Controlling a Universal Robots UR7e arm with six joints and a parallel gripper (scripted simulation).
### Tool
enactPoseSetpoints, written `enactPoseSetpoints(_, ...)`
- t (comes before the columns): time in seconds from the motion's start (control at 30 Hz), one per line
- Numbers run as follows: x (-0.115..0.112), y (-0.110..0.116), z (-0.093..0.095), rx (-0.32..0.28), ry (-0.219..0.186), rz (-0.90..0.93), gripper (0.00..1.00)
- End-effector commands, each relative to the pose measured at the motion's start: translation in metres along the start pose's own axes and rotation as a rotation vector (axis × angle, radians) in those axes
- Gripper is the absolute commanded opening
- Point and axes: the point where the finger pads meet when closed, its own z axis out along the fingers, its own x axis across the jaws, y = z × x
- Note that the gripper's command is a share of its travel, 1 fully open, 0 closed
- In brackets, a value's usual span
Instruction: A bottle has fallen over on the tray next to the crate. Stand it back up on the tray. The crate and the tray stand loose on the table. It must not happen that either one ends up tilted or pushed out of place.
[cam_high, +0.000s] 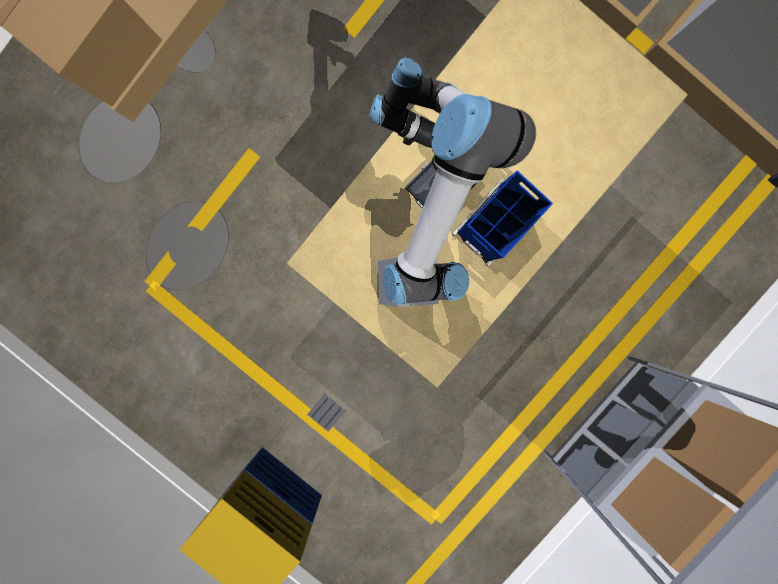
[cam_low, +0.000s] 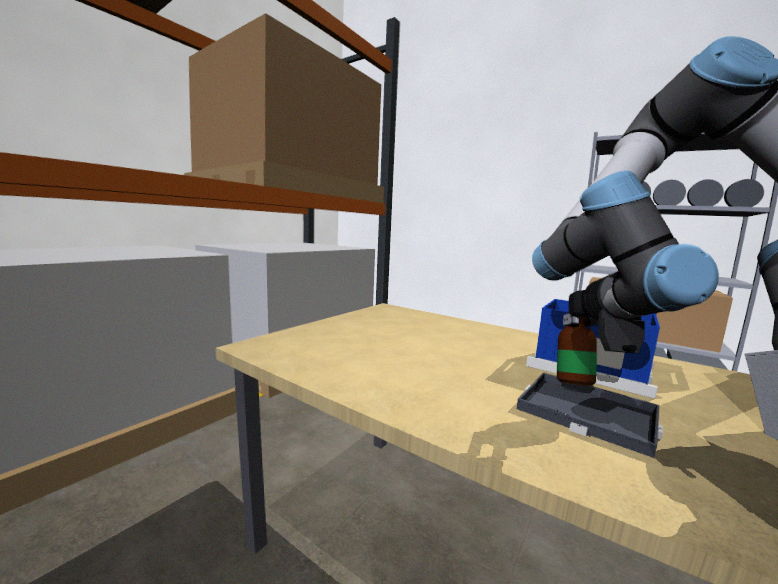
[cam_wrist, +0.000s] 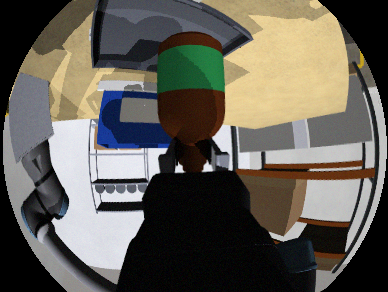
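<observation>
A brown bottle with a green label (cam_low: 576, 361) (cam_wrist: 191, 67) hangs upright, cap end up, at the gripper. My gripper (cam_low: 579, 321) (cam_wrist: 192, 146) is shut on its neck. The dark grey tray (cam_high: 422, 184) (cam_low: 544, 413) (cam_wrist: 111, 45) lies flat on the table. In the exterior view the bottle's base is over or near the tray's rear left part, by the crate side; any small gap under it cannot be judged. The blue crate (cam_high: 477, 243) (cam_low: 548, 333) (cam_wrist: 107, 135) stands upright behind the tray. In the top view the arm hides the bottle and part of the tray.
The wooden table (cam_high: 603, 81) (cam_low: 389, 358) (cam_wrist: 300, 65) carries the crate, the tray and the arm's base. The crate's divided compartments face up close to the tray. The arm's upper link (cam_high: 433, 226) passes above the tray. Shelving (cam_low: 388, 251) stands beyond the table.
</observation>
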Motion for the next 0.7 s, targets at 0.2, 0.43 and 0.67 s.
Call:
enactPoseSetpoints(0.2,0.0,0.0006,-0.0001,0.0,0.0,0.001,0.0)
enactPoseSetpoints(0.43,-0.0006,0.001,0.0009,0.0,0.0,0.001,0.0)
enactPoseSetpoints(0.67,-0.0025,0.0021,0.004,0.0,0.0,0.001,0.0)
